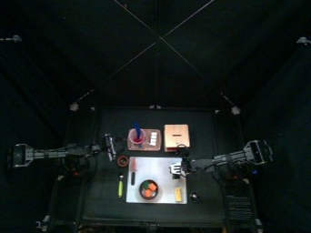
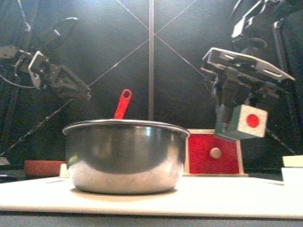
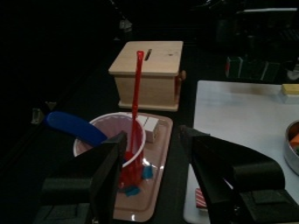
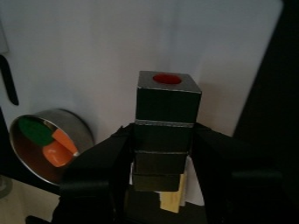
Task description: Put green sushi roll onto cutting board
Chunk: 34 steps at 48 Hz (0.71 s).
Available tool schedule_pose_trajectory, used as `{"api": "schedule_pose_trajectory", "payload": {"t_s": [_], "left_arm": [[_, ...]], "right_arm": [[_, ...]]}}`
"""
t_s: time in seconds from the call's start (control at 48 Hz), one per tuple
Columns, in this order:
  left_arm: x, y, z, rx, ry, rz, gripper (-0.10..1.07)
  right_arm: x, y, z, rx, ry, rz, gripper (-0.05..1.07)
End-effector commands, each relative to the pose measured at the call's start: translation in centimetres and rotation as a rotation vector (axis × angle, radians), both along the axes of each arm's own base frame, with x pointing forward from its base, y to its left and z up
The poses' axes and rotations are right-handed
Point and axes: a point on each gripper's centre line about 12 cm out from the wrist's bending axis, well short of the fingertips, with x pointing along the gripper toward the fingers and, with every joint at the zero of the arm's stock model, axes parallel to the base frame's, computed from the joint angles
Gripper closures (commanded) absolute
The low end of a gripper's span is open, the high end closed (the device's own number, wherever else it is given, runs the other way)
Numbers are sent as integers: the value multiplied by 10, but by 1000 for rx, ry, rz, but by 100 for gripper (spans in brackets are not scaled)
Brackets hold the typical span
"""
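The green sushi roll (image 4: 163, 112) is a dark green block with a white end face and a red dot. My right gripper (image 4: 162, 144) is shut on its sides and holds it in the air above the white cutting board (image 4: 187, 44). From the front, the roll (image 2: 249, 120) hangs tilted in the right gripper (image 2: 240, 105), well above the board (image 2: 236, 202). In the top view the right gripper (image 1: 183, 168) is over the board's (image 1: 161, 167) right part. My left gripper (image 3: 156, 156) is open over a pink tray, at the table's left (image 1: 111, 146).
A steel pan (image 2: 124, 158) stands on the board near its front, with green and orange pieces inside (image 4: 47, 144). The pink tray (image 3: 163, 144) carries a pink cup (image 3: 107, 131), a red spoon (image 3: 138, 96) and a blue spatula. A wooden box (image 3: 149, 63) stands behind.
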Motion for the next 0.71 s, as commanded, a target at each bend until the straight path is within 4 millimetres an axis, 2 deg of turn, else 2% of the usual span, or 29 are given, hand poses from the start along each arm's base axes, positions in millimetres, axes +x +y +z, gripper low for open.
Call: {"api": "schedule_pose_trajectory", "payload": {"t_s": [0.0,0.188,0.396,0.479,0.688], "left_arm": [[2,1,5,1,-24,3,10],[1,2,2,-17,-21,18,10],[-2,3,-1,-17,-11,28,10],[-3,3,-3,-17,-7,28,10],[-4,2,-5,-10,4,21,10]], "right_arm": [[15,-1,3,12,-25,-13,32],[24,1,-15,65,-5,-48,32],[31,0,-22,62,7,-54,30],[33,-1,-26,61,17,-51,26],[35,-3,-38,74,57,-58,3]]}}
